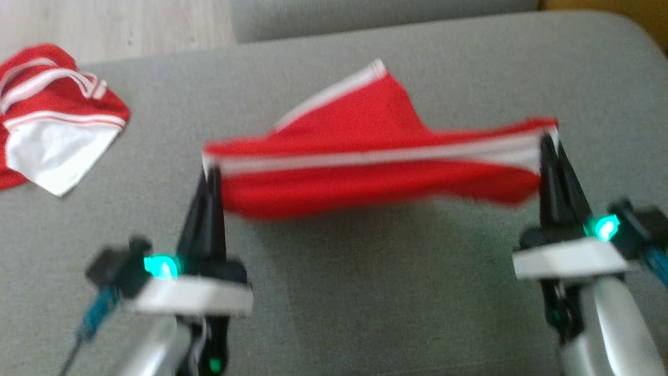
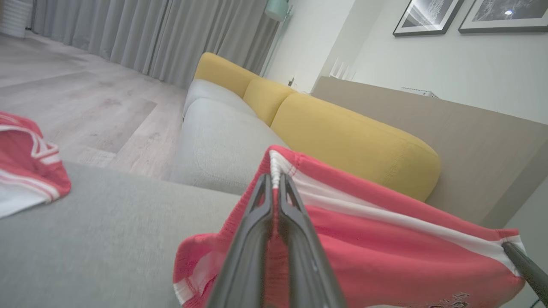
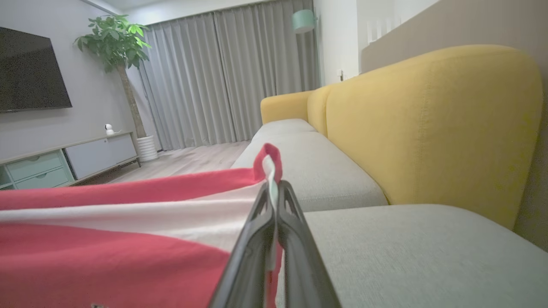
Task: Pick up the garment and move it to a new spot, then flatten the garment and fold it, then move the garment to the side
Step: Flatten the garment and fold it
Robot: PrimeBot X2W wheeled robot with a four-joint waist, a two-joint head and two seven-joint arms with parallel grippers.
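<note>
The red garment (image 1: 365, 156) is hanging stretched between the 2 grippers over the grey seat cushion (image 1: 365, 303) of a sofa. Its white-striped band is running almost straight from 1 held end to the other. The left gripper (image 1: 210, 169) is pinching the left end of that band, its 2 dark fingers (image 2: 257, 222) pressing together with the white edge bunching up between their tips. The right gripper (image 1: 548, 137) is clamping the opposite end in the same way – fingers closed, a small loop of red and white fabric sticking up above them in the right wrist view. Between the 2 holds the red cloth is sagging below the band, and 1 striped corner is pointing away from the robot; the head view is blurring here, so whether the low edge is touching the cushion cannot be told. A second red-and-white garment (image 1: 52, 125) is lying crumpled at the cushion's far left – well apart from the held one. Yellow back cushions (image 3: 428, 128) are standing along the rear of the sofa.
</note>
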